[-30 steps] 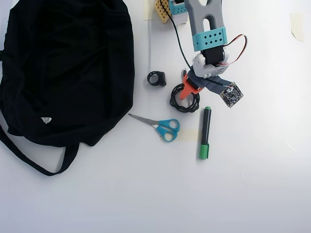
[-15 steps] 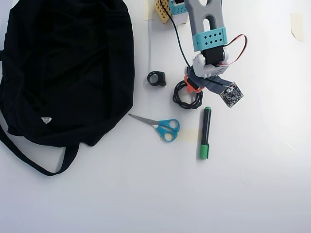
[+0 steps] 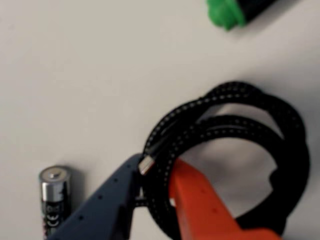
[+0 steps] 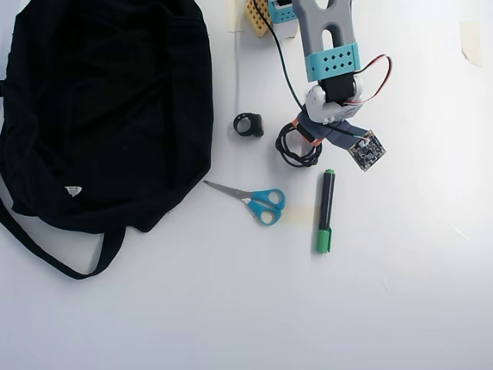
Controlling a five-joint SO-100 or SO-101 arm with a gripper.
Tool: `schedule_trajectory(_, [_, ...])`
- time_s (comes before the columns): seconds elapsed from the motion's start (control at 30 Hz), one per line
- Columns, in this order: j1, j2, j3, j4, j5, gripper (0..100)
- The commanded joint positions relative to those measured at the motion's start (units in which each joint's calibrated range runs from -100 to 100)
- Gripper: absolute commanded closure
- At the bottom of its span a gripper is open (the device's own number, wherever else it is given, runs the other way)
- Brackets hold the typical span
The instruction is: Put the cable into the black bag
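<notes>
The cable (image 3: pixel 235 117) is a black braided cord wound in a round coil, with a silver plug tip by my fingers. My gripper (image 3: pixel 157 165) is shut on the near side of the coil, which sits between the grey-blue finger (image 3: pixel 107 200) and the orange finger (image 3: pixel 200 200). In the overhead view the cable (image 4: pixel 295 154) lies just below the gripper (image 4: pixel 303 133), in the upper middle of the table. The black bag (image 4: pixel 108 108) lies at the left, well apart from the gripper, its strap (image 4: pixel 54 258) looping toward the front.
A small black ring clip (image 4: pixel 248 124) lies between bag and gripper. Blue-handled scissors (image 4: pixel 258 202) and a green-capped black marker (image 4: pixel 326 210) lie in front of the cable. The wrist view shows a battery (image 3: pixel 54 200) at lower left and the marker's green end (image 3: pixel 227 12) at the top.
The orange finger has closed from an open stance inside the coil onto the cord. The coil has shifted a little toward the arm's base and looks smaller from above.
</notes>
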Motion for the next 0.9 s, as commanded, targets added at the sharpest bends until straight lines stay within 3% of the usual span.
schedule_trajectory(0.0, [0.3,-0.3,-0.6,-0.5,0.2,98])
schedule_trajectory(0.57, [-0.3,-1.6,-2.0,0.4,-0.4,98])
schedule_trajectory(0.87, [-0.3,-1.6,-11.3,9.6,-0.4,98])
